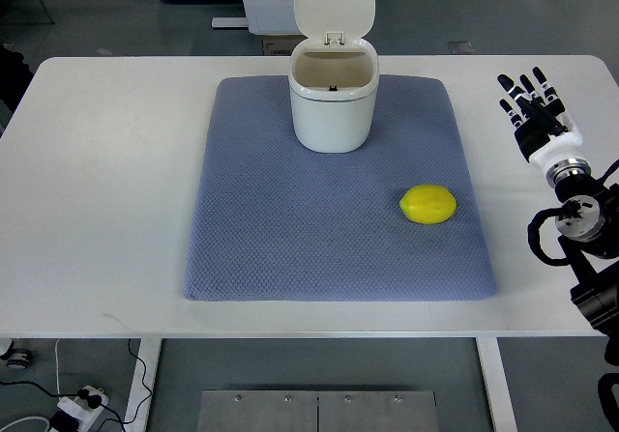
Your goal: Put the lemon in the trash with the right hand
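Hovering at the table's [97, 210] right edge, right hand [535, 113] – fingers extended, empty – well apart from lemon [428, 204] on blue mat [290, 229], lidded trash bin [333, 99] open beyond.

White table [106, 190], blue mat [290, 248] on it

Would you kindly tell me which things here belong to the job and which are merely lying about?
Part of the job:
lemon
trash bin, lid open
right hand, open, beside the mat

Just there:
blue mat
white table
power strip on the floor
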